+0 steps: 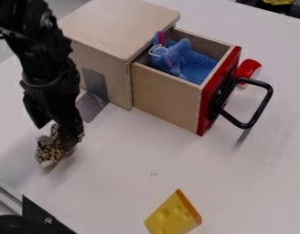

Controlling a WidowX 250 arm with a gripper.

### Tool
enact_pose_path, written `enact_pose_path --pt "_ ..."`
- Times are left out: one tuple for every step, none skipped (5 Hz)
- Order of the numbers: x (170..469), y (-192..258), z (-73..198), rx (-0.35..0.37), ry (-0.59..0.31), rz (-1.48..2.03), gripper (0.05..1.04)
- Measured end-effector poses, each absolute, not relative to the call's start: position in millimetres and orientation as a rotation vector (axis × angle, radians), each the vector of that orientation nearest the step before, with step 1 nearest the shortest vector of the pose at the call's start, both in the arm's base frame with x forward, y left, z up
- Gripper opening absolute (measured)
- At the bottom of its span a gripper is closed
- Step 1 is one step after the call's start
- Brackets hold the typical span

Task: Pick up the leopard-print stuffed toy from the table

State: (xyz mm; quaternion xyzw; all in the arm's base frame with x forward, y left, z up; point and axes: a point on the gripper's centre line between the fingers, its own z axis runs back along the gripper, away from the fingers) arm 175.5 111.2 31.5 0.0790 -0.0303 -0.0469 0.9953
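"So, what nearest the camera?"

"At the bottom, a toy Swiss-cheese wedge (175, 215), orange-edged, lying on the white tabletop (115, 187). To its left, a black metal bracket (39, 213) in the corner"

"And beyond that?"

"Over at the left, a leopard-print plush toy (50, 148), right at the tip of the black gripper (57, 132). On the tabletop or just above, impossible to say which"

"Gripped, or merely touched?"

"Cannot tell, open or closed. Too dark and too tangled with the spotted cloth"

"How best to handle something that soft?"

"Gently, by the thick of the body rather than a loose fold. Straight down, without scuffing the tabletop, with light, even pressure and a check for slip. Probably floppy, so best kept clear of the gray tape strip (93, 105) just behind"

"Farther back?"

"A wooden drawer (164, 98), pulled out, with a red front and a black loop handle (260, 109). Inside, a blue plush animal (173, 59) with pink on the ears, on blue lining (198, 68). Beside the front, a red round object (249, 67). Then the pale wooden cabinet (115, 27), and at the far edge, a dark item (293, 10) with some yellow"
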Motion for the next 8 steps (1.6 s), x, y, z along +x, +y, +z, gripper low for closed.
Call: enact_pose_path --pt "171.9 114.4 14.5 0.152 -0.006 -0.114 0.999" --pt "169.0 112.2 3.6 0.132 0.021 -0.097 0.950" --pt "166.4 109.1 3.8 0.123 0.043 -0.096 0.679" --pt "176.5 111.0 48.0 0.158 -0.022 -0.069 0.534" --pt "190.2 109.4 93.1 0.159 -0.072 -0.040 0.500" --pt "222.5 116.3 148.4 0.167 -0.160 0.007 0.499" --pt "272.3 126.8 175.0 0.163 -0.175 0.015 0.499" --pt "305.8 137.6 166.6 0.142 -0.175 0.026 0.499"
